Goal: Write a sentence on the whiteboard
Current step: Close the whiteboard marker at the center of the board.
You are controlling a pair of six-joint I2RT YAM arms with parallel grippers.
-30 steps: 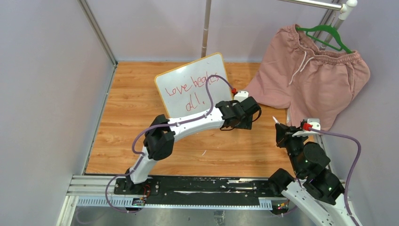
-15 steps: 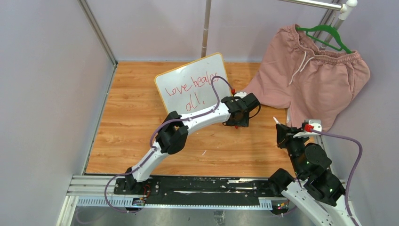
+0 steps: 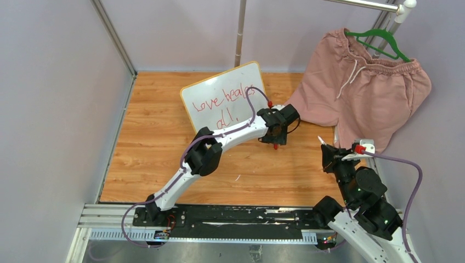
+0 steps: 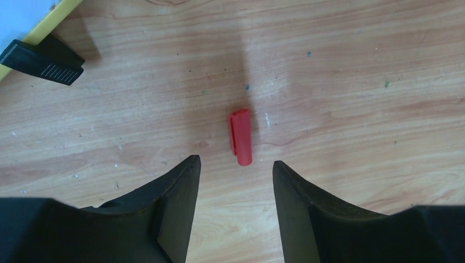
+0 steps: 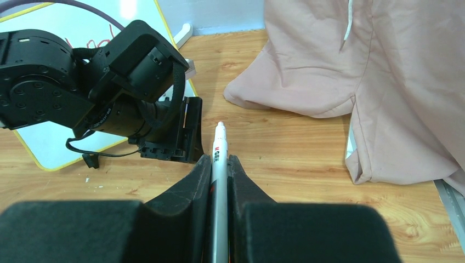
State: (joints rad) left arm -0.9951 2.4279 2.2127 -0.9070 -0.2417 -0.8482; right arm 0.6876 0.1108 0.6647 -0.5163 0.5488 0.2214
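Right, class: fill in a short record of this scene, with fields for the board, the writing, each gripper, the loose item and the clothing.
whiteboard: yellow-framed, propped tilted at the back of the wooden table
sentence: red cursive, two lines, roughly "love heales all!"
left gripper: open, empty, poised over the red marker cap
red marker cap: lying flat on the table, to the right of the board
right gripper: shut on the marker, tip uncapped
pink shorts: on a green hanger, rear right
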